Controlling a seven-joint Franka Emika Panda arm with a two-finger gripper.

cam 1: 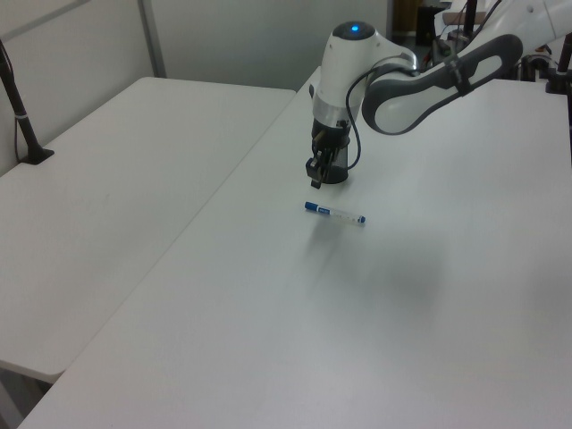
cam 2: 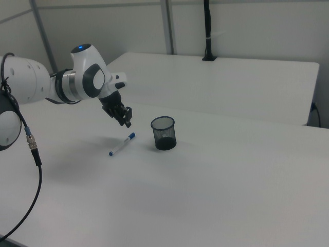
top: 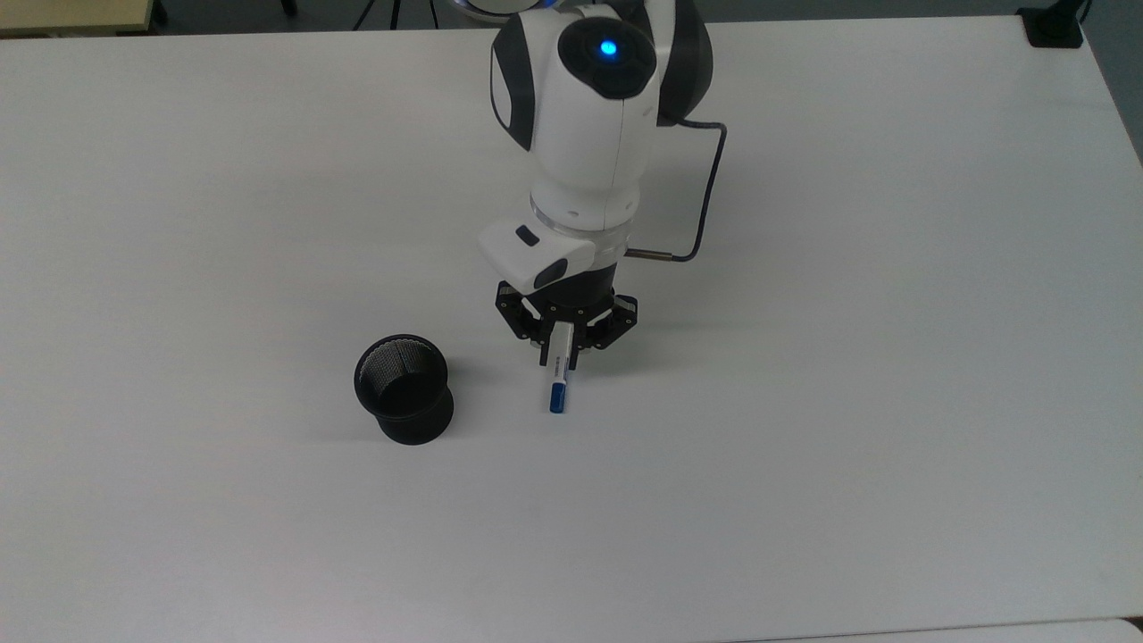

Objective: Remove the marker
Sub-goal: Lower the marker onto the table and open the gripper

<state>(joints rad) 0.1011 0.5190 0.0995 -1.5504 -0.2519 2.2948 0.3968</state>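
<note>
The marker (top: 559, 377), white with a blue cap, lies flat on the white table (top: 804, 375) to the right of the black mesh cup (top: 404, 393) in the top view. It shows lying apart from the cup in the left view (cam 1: 333, 213) and the right view (cam 2: 122, 144). My gripper (top: 562, 351) hangs open just above the marker's end, touching nothing. In the right view the gripper (cam 2: 126, 121) is in the air to the left of the cup (cam 2: 163, 133). In the left view the gripper (cam 1: 315, 178) partly covers the cup (cam 1: 338, 172).
A second white table (cam 1: 116, 179) adjoins at the left view's left, with a black clamped pole (cam 1: 22, 116). The same pole (cam 2: 207, 31) stands on the far table in the right view. A dark cable (top: 705, 196) loops off my wrist.
</note>
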